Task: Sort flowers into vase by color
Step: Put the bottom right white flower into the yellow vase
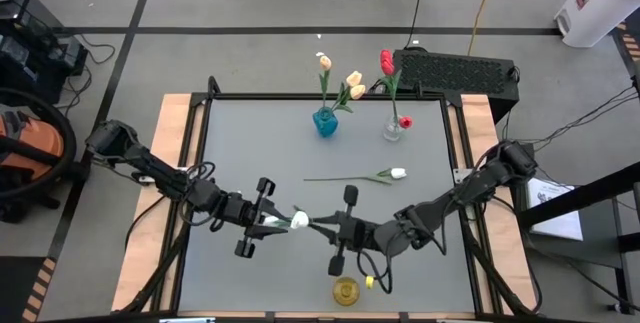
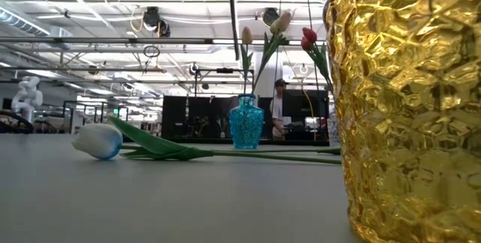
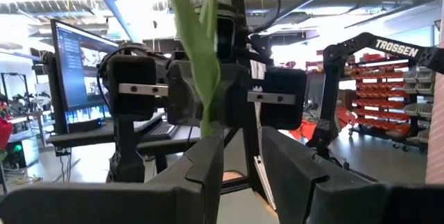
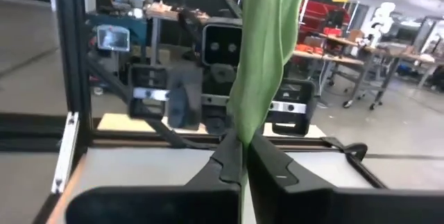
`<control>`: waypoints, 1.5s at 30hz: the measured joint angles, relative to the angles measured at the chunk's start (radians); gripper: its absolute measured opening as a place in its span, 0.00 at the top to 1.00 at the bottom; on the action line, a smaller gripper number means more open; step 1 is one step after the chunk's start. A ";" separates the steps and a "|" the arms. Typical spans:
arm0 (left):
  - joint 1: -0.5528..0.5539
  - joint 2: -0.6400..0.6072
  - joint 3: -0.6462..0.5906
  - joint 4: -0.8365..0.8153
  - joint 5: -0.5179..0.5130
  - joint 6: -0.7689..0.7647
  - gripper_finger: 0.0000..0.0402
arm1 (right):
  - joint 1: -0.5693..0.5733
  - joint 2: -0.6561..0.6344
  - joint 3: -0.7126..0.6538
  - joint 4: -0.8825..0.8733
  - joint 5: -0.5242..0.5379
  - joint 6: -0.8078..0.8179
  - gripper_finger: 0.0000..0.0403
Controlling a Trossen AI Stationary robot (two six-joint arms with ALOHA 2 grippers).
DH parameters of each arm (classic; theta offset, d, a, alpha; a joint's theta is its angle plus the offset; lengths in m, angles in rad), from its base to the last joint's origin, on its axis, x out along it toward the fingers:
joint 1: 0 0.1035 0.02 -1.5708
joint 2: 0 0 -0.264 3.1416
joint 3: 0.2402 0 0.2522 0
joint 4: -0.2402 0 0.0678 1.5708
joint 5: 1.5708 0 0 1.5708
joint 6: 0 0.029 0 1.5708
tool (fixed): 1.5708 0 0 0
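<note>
A white tulip is held in the air near the middle of the surface, between the two grippers, bud pointing up. This reads as a handover between arms, or a re-grip to turn the stem for insertion.

The right gripper is closed on the stem: its wrist view shows the fingers pressed together with the green leaf rising out of them. The left gripper faces it from the opposite side. Its fingers are parted, and the leaf passes just beside the gap; contact cannot be confirmed.

A second white tulip lies flat farther back. Behind it, a blue vase holds cream-yellow tulips and a clear vase holds red tulips. A gold vase stands empty at the front edge, probably meant for the white ones.
</note>
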 joint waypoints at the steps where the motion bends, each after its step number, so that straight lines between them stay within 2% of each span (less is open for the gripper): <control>1: 0.000 0.000 0.000 0.000 0.000 0.000 0.73 | -0.009 0.000 0.000 0.001 -0.019 0.018 1.00; 7: 0.000 0.000 0.000 -0.005 0.000 0.000 0.73 | -0.039 0.026 -0.001 0.051 -0.156 0.061 1.00; 20: 0.000 0.000 0.000 -0.036 0.000 -0.004 0.73 | -0.057 0.076 -0.001 0.082 -0.208 0.112 1.00; 27: -0.001 0.000 0.001 -0.030 0.000 -0.004 0.73 | -0.088 0.098 -0.001 0.100 -0.305 0.158 1.00; 45: -0.001 0.000 0.001 -0.009 0.000 -0.030 0.73 | -0.100 0.099 -0.001 0.095 -0.310 0.158 1.00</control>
